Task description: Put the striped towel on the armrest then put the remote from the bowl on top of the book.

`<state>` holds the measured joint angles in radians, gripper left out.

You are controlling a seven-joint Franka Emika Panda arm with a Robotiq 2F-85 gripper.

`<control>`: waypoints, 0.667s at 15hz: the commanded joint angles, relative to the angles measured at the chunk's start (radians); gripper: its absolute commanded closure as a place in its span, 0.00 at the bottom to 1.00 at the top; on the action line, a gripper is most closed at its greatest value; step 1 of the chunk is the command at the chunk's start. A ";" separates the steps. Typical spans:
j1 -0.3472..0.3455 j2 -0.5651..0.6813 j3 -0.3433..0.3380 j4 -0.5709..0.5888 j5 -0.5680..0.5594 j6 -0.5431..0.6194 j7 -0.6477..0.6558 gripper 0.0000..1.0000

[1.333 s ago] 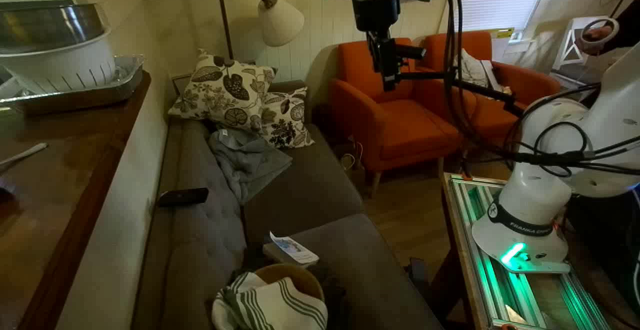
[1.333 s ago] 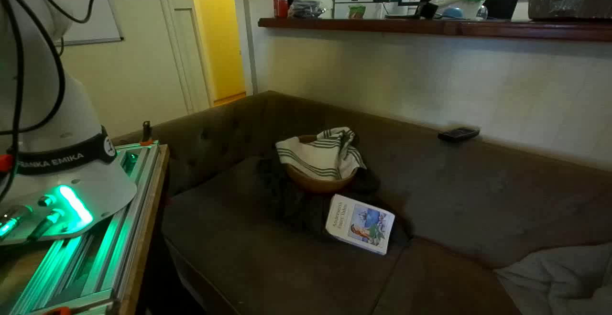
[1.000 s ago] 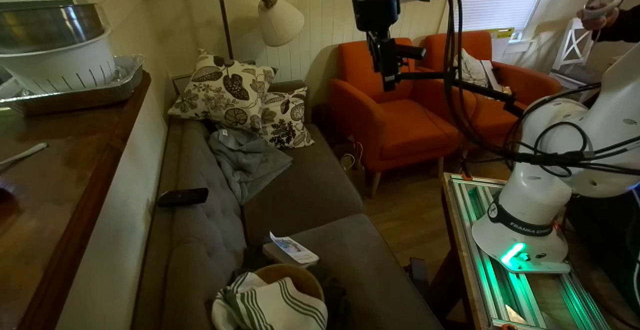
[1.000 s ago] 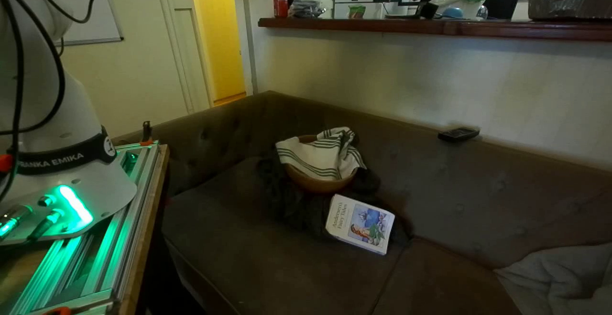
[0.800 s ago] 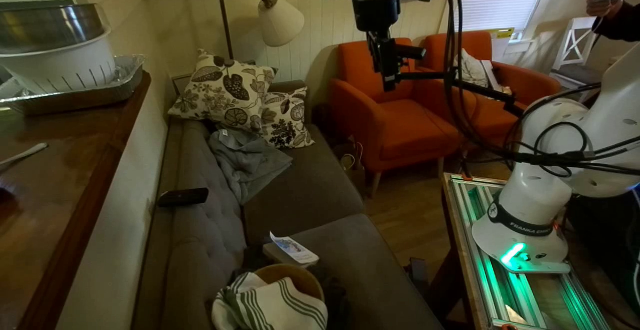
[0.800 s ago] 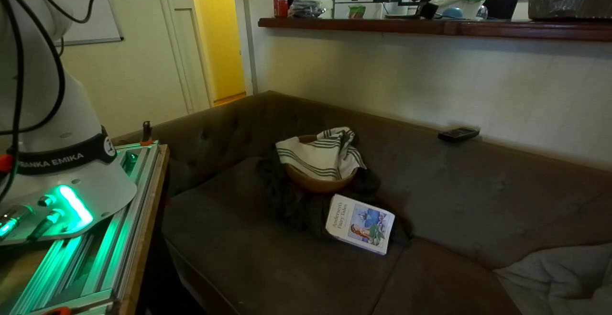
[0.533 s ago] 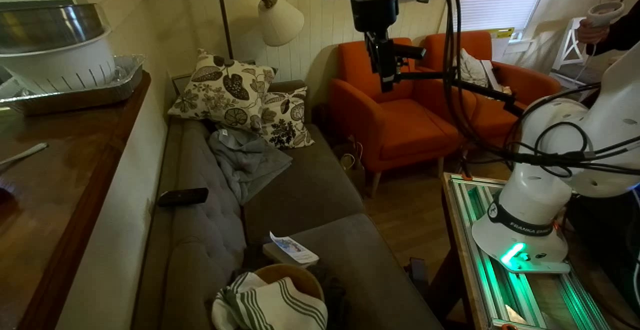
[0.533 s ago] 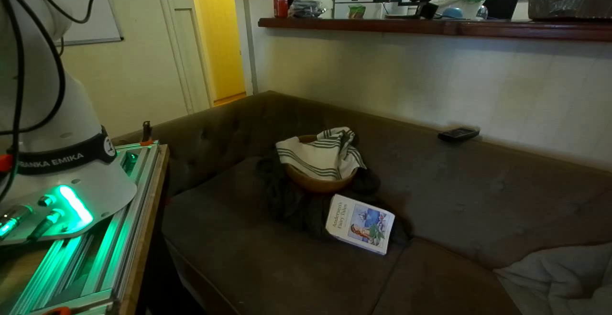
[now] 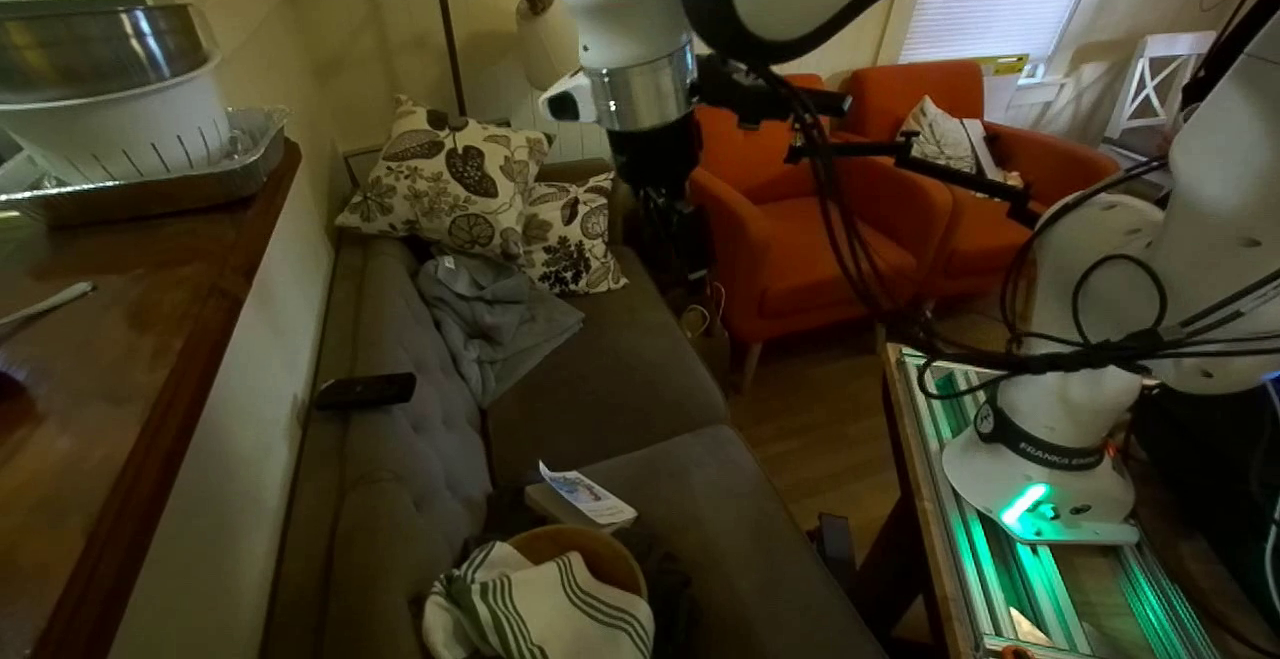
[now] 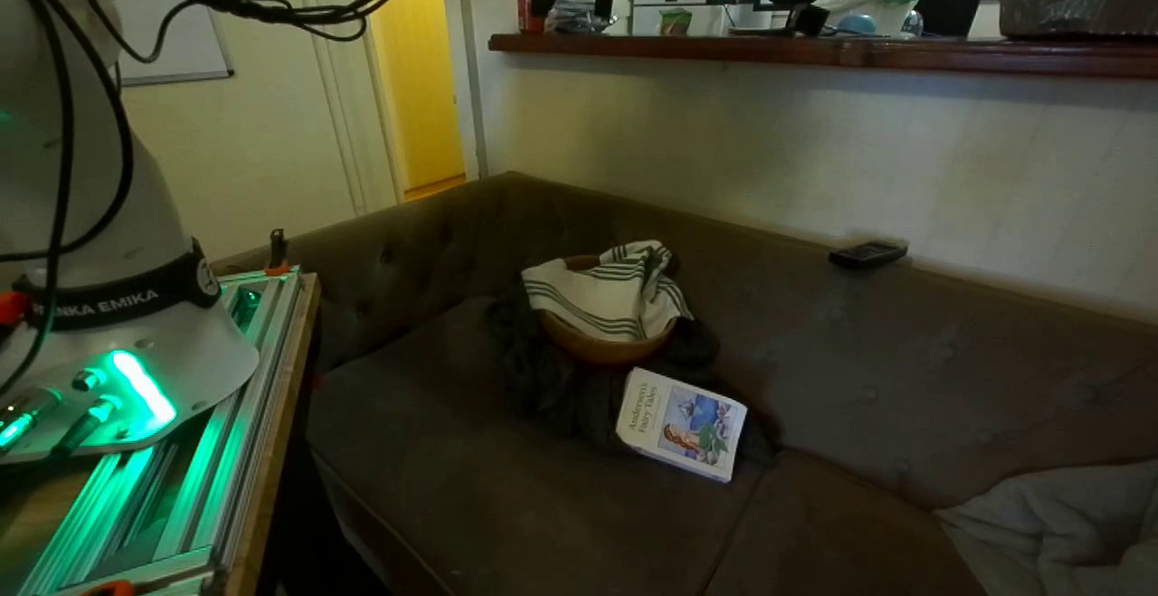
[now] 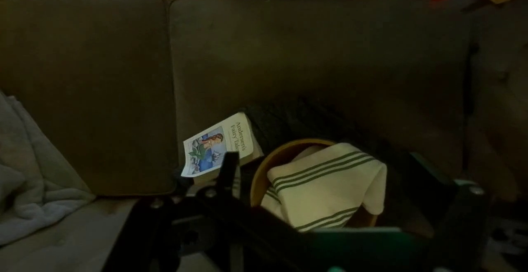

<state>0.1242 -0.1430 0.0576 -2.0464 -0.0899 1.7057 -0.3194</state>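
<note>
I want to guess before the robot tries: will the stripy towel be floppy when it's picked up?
Probably floppy: the striped towel droops over the bowl. It's likely light, since it looks like thin cloth. Its loose folds may open and dangle as it lifts.

In an exterior view I have the bowl (image 10: 597,351) on a throw (image 10: 534,388) on the sofa seat (image 10: 507,506), the towel (image 10: 606,299) in it and over its rim. From the bowl, the book (image 10: 683,424) sits just beside at five o'clock, a blanket (image 10: 1067,524) well apart at four, a handset (image 10: 867,255) atop the backrest (image 10: 905,343) at two, the armrest (image 10: 416,243) at ten, my arm's base (image 10: 194,361) at nine. Behind and above the backrest, the counter (image 10: 724,50) bears a tray (image 10: 1077,10), also at two.
</note>
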 commanded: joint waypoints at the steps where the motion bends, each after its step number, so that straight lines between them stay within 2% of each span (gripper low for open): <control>1: 0.000 0.108 0.033 0.001 -0.043 0.098 0.078 0.00; 2: -0.001 0.142 0.039 0.012 -0.061 0.089 0.101 0.00; 3: -0.004 0.101 0.036 -0.001 -0.026 0.078 0.059 0.00; 5: -0.004 0.132 0.038 0.002 -0.029 0.083 0.065 0.00; 10: -0.006 0.119 0.038 0.007 -0.029 0.084 0.065 0.00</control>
<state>0.1247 -0.0245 0.0889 -2.0412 -0.1196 1.7916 -0.2549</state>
